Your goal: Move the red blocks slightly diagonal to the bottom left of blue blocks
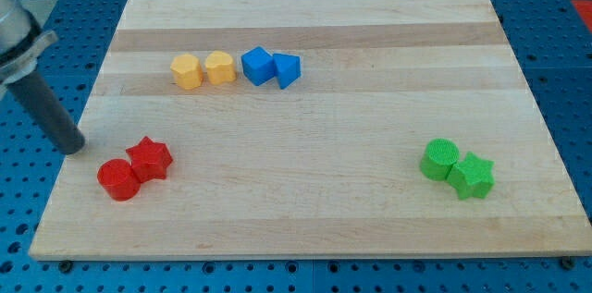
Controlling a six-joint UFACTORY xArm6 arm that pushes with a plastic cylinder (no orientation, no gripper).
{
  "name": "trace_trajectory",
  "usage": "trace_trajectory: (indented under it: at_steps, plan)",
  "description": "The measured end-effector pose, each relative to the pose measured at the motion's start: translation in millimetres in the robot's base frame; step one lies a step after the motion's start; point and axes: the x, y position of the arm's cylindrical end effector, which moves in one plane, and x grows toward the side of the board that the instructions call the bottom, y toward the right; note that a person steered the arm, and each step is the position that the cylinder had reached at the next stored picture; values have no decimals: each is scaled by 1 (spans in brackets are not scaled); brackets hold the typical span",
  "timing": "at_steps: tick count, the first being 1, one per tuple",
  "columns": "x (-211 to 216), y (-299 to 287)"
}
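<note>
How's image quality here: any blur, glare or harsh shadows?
Camera view: lighting even, shadows short and soft under the blocks; no glare on the wooden board. Red blocks and blue blocks are sharp-edged. The rod looks slightly soft toward the view's top left; my tip sits left of the red blocks.

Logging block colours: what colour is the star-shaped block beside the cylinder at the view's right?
Green star block, clearest in the camera view.
</note>
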Motion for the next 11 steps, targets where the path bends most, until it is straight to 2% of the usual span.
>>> trace_trajectory:
  at_steps: [4, 7, 8, 9, 10, 11]
  plan:
    - [-2, 0]
    - [70, 8]
    - [82, 43]
    - [73, 82]
    - [42, 113]
    - [45, 132]
